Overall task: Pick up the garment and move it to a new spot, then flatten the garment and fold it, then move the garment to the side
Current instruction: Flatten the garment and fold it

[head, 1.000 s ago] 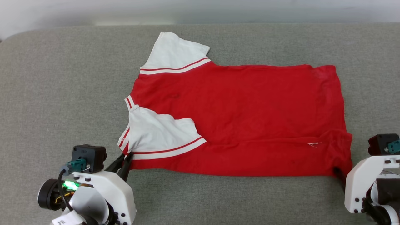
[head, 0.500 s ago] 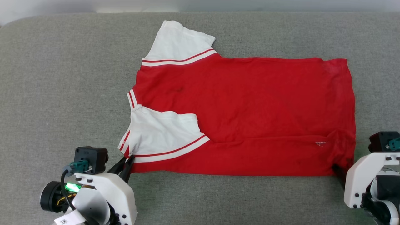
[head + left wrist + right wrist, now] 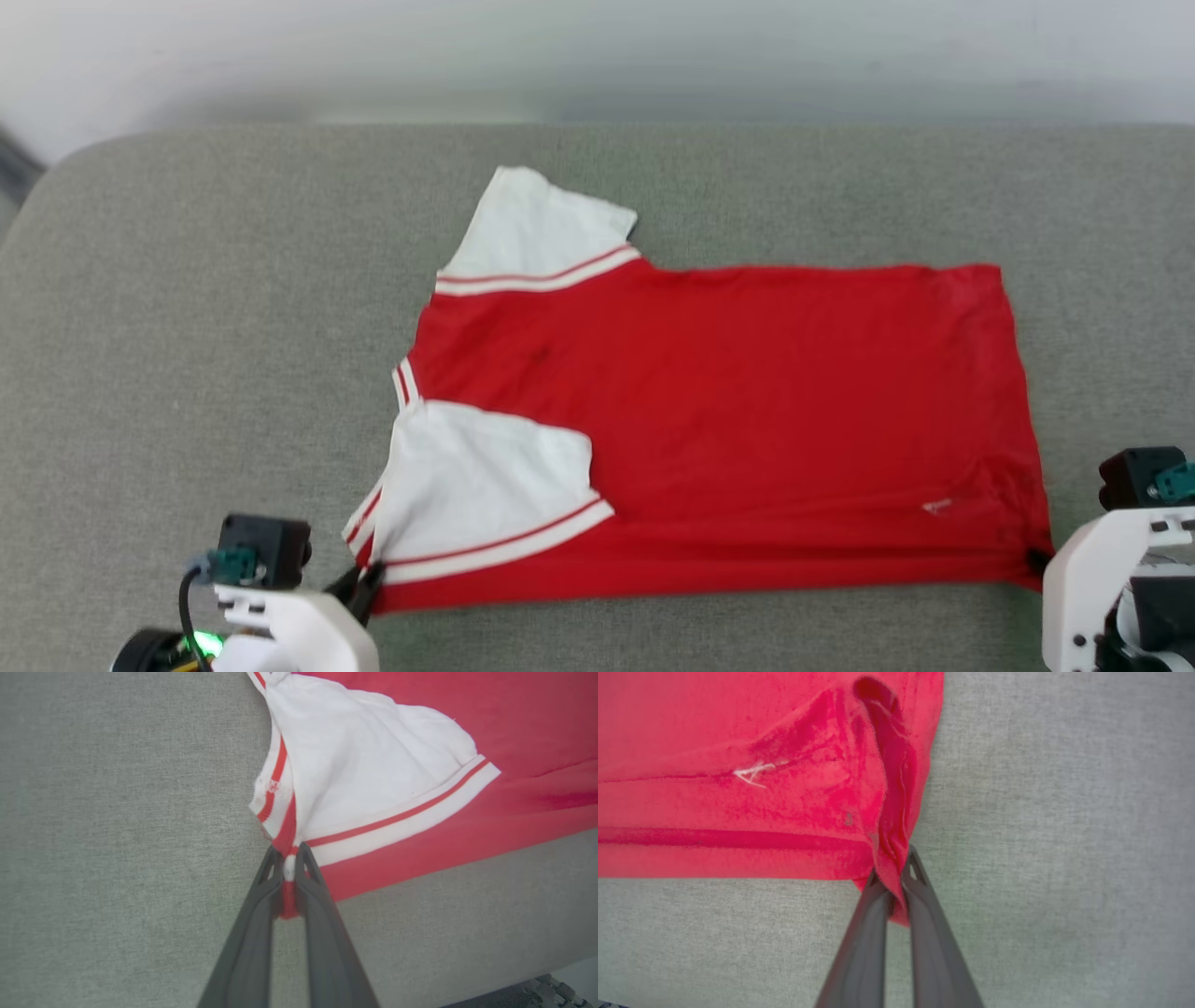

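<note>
The garment (image 3: pixel 728 420), red with white sleeves, lies spread on the grey cushion, collar end to the left, hem to the right. Its near white sleeve (image 3: pixel 485 485) is folded onto the red body. My left gripper (image 3: pixel 366 586) is shut on the garment's near-left corner, where red and white cloth (image 3: pixel 288 868) is bunched between the fingers. My right gripper (image 3: pixel 1034 560) is shut on the near-right hem corner, with a red fold (image 3: pixel 892 877) pinched in it. The far sleeve (image 3: pixel 541 229) lies flat. No print shows on the upward side.
The grey fabric surface (image 3: pixel 205 373) stretches well beyond the garment on the left and on the far side. A pale wall (image 3: pixel 597 56) runs behind its rounded back edge. A dark edge (image 3: pixel 523 994) shows at the left wrist view's lower right corner.
The right gripper has shut on the hem corner. The head view has tilted, so the whole picture sits lower. The near edge of the garment is pulled straighter between both grippers.
</note>
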{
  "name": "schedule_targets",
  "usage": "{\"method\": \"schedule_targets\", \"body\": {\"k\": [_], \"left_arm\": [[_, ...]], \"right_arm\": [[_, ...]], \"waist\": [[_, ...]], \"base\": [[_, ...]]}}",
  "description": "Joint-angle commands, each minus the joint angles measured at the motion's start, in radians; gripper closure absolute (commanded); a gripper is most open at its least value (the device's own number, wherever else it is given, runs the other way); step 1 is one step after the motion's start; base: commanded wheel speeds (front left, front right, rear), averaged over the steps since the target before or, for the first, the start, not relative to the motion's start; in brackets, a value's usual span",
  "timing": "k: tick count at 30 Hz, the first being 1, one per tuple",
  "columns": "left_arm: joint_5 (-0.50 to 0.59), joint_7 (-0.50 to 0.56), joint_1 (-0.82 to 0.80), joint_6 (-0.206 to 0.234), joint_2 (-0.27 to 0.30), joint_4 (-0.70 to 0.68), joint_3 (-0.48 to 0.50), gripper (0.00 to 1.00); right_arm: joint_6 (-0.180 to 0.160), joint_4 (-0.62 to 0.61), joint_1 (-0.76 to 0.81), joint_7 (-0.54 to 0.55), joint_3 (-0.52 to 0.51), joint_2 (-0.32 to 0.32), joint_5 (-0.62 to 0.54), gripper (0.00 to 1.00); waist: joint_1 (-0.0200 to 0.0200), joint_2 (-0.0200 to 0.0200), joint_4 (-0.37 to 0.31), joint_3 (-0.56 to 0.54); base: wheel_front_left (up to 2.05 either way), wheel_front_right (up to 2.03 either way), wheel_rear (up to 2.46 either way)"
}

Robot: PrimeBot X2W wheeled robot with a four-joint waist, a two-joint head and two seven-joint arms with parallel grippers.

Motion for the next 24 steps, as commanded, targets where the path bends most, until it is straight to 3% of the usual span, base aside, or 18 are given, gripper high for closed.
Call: {"method": "schedule_targets", "body": {"k": [1, 11, 18, 24], "left_arm": [[-0.005, 0.001, 0.026, 0.007, 0.010, 0.001, 0.004, 1.00], [-0.037, 0.006, 0.186, 0.030, 0.064, -0.053, -0.024, 1.00], [-0.056, 0.018, 0.225, -0.005, 0.039, -0.023, -0.068, 1.00], [-0.058, -0.010, 0.194, -0.050, 0.001, 0.049, -0.084, 1.00]], "right_arm": [[-0.002, -0.015, 0.020, 0.008, -0.007, -0.017, 0.001, 1.00], [-0.002, -0.175, 0.221, 0.080, -0.037, -0.036, 0.048, 1.00], [-0.002, -0.195, 0.319, 0.099, -0.052, -0.003, 0.040, 1.00], [-0.002, -0.135, 0.311, 0.079, -0.059, 0.016, 0.027, 1.00]], "waist": [[0.0000, 0.0000, -0.008, -0.027], [0.0000, 0.0000, -0.012, -0.075], [0.0000, 0.0000, -0.010, -0.081], [0.0000, 0.0000, -0.010, -0.076]], "base": [[0.00, 0.00, 0.00], [0.00, 0.00, 0.00], [0.00, 0.00, 0.00], [0.00, 0.00, 0.00]]}}
